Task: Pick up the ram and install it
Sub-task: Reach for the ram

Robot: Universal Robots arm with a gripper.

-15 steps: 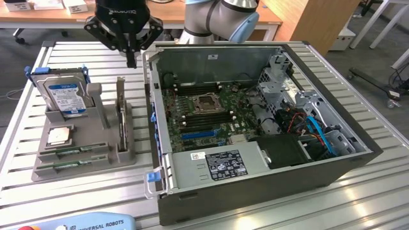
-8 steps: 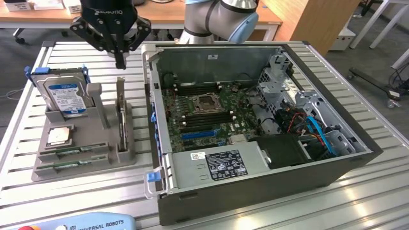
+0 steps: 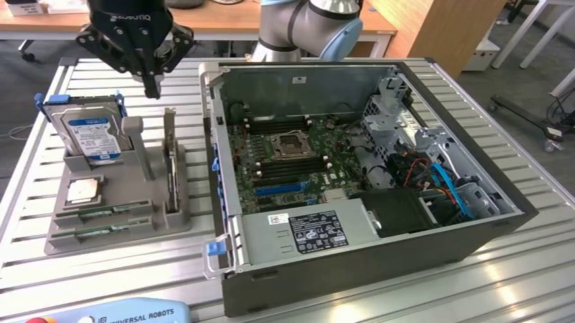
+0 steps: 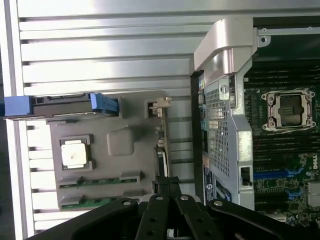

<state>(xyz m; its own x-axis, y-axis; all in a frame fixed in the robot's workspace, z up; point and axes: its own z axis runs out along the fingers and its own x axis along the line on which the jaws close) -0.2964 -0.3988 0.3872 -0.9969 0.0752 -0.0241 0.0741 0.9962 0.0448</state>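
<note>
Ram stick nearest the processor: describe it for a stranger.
At the exterior view's left, beside the open black computer case, sits a grey plastic holder. Of two thin green circuit-board sticks there, this ram stick lies nearer the square silver processor chip.

I see a slatted metal table (image 3: 516, 276). A grey parts holder (image 3: 112, 241) sits on it toward the exterior view's left, with an open computer case (image 3: 359, 269) just beside it, rightward. A pendant (image 3: 108, 314) rests at the near edge.

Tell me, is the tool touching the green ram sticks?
Apart. The exterior view shows the tool up near the hard drive, far from both ram sticks.
</note>
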